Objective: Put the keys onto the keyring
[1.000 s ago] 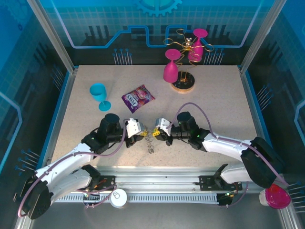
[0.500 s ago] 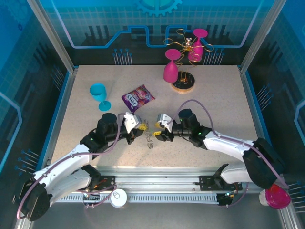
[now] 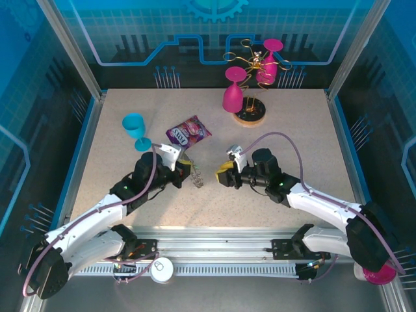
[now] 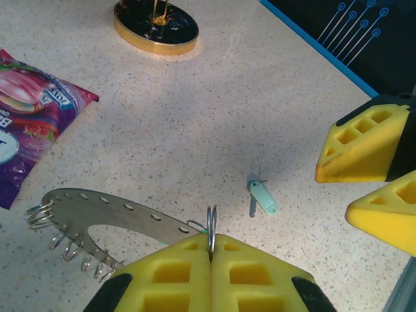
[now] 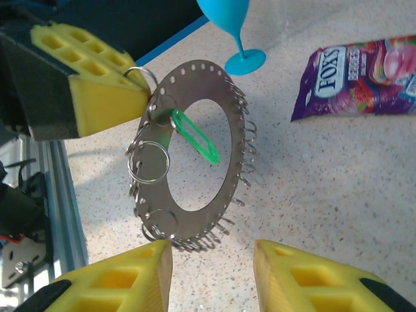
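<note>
Two keys: green-headed key (image 5: 195, 138) hung from a loop on the keyring (image 5: 224, 117), just beside the left gripper (image 4: 211, 250); pale-headed key (image 4: 262, 197) lay flat on the table (image 4: 227, 97) between both grippers, touching neither.
Keyring: tilted, dangling from the left gripper by its rim.
Left gripper: pinched tight on one wire loop of the keyring.
Right gripper (image 5: 211, 260): jaws parted, nothing between them, facing the keyring, near it but apart.
Snack packet (image 4: 26, 110): flat on the table, beyond the keyring from the left gripper.
</note>
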Action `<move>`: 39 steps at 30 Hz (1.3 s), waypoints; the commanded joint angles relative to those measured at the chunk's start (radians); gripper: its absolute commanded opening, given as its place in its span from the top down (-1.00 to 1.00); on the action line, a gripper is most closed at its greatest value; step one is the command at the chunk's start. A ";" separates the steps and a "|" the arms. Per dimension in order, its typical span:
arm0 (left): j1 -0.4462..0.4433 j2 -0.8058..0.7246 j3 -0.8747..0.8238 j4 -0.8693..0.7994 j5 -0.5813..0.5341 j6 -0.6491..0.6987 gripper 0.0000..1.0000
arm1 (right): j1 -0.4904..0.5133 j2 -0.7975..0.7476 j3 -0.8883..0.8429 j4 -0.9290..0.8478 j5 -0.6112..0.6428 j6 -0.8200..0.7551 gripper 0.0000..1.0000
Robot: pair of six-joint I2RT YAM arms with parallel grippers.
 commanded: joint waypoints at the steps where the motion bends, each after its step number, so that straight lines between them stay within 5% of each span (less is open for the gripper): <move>1: -0.006 -0.027 0.002 0.043 0.007 -0.066 1.00 | -0.004 0.019 0.067 -0.069 -0.024 0.146 0.23; 6: -0.006 -0.065 -0.065 0.136 0.034 -0.043 1.00 | 0.004 0.078 0.126 -0.079 -0.077 0.386 0.33; 19: -0.006 -0.092 -0.132 0.222 0.077 -0.015 1.00 | 0.048 0.211 0.126 0.232 -0.152 0.983 0.23; 29: -0.007 -0.086 -0.143 0.265 0.079 -0.019 1.00 | 0.090 0.274 0.100 0.288 -0.106 1.060 0.14; 39: -0.005 -0.081 -0.138 0.259 0.058 -0.024 1.00 | 0.097 0.307 0.065 0.424 -0.130 1.134 0.54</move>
